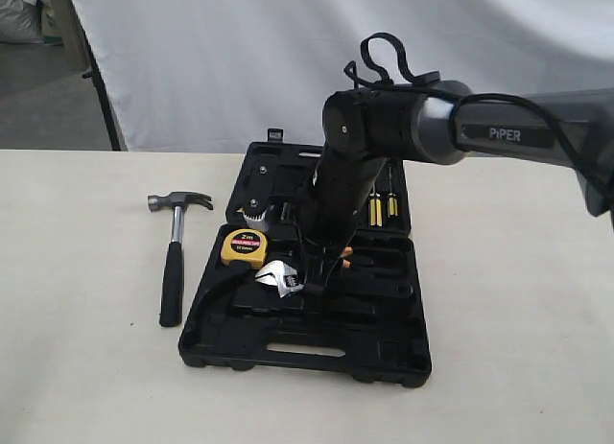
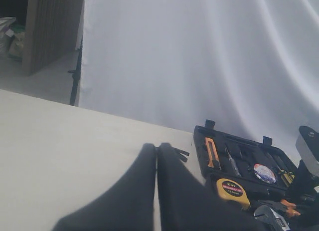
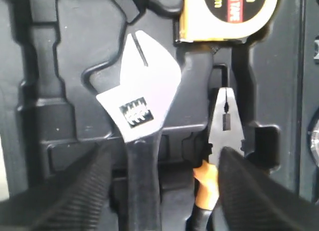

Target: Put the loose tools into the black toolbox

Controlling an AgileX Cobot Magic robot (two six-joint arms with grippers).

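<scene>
Steel hammer is lying on the table beside the black toolbox. Left wrist: left gripper is sitting closed. Right wrist: right gripper is hanging open astride the wrench in the toolbox; rise straight, avoid nudging it.

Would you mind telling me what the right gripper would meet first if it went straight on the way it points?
Most likely the wrench, lying between its open fingers in the toolbox; the pliers sit just beside.
</scene>
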